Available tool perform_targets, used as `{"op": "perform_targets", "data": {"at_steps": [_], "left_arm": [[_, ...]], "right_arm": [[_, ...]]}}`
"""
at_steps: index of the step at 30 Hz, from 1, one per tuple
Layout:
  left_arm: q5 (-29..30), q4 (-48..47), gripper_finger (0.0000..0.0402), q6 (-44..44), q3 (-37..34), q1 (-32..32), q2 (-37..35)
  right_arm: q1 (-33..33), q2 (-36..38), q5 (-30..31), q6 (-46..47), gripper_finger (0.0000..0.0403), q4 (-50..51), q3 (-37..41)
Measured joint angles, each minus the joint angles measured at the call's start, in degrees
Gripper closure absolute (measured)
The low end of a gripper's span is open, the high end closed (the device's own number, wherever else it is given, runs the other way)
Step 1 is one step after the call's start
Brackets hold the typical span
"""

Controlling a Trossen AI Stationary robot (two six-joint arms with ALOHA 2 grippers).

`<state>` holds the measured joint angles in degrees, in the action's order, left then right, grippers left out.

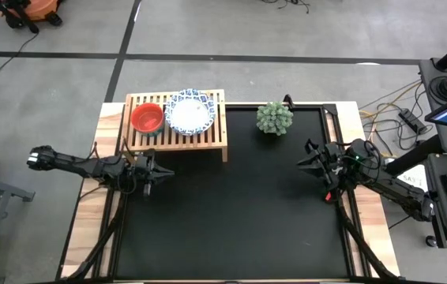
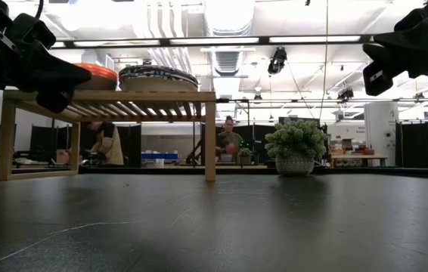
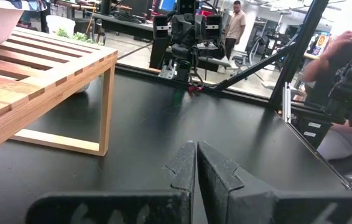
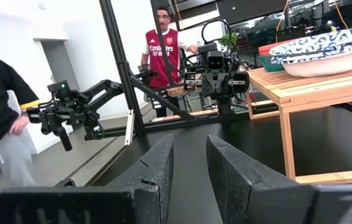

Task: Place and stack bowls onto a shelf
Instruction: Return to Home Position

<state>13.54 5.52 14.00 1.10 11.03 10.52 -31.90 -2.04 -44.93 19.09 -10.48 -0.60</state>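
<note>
A stack of wide, shallow white bowls with blue patterned rims (image 1: 190, 112) sits on the slatted top of the low light-wood shelf (image 1: 208, 138). Just beside it on the left is a stack of small plastic bowls with a red one uppermost (image 1: 147, 118). The shelf stands at the far left corner of the black mat (image 1: 231, 213) that covers the bench (image 1: 369, 229). A small green potted plant (image 1: 274, 117) stands near the shelf's right end.

The jaws of the left arm (image 1: 81, 164) are pressed together and empty, raised over the mat just in front of the shelf, clear of both stacks. The jaws of the right arm (image 1: 389, 185) are slightly parted and hold nothing. They are raised near the mat's right edge, well apart from the shelf.
</note>
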Motion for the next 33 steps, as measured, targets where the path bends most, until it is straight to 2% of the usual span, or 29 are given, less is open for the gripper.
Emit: {"op": "perform_targets", "data": {"at_steps": [12, 25, 33], "left_arm": [[-0.02, 0.0, 0.0402, 0.0, 0.0, 0.0, 0.0], [-0.02, 0.0, 0.0402, 0.0, 0.0, 0.0, 0.0], [-0.02, 0.0, 0.0402, 0.0, 0.01, 0.0, 0.0]], "right_arm": [[0.0, 0.0, 0.0, -0.02, 0.033, 0.0, 0.02], [0.0, 0.0, -0.01, -0.02, 0.0316, 0.01, 0.02], [-0.01, 0.0, 0.0, -0.02, 0.0327, 0.0, 0.02]]}}
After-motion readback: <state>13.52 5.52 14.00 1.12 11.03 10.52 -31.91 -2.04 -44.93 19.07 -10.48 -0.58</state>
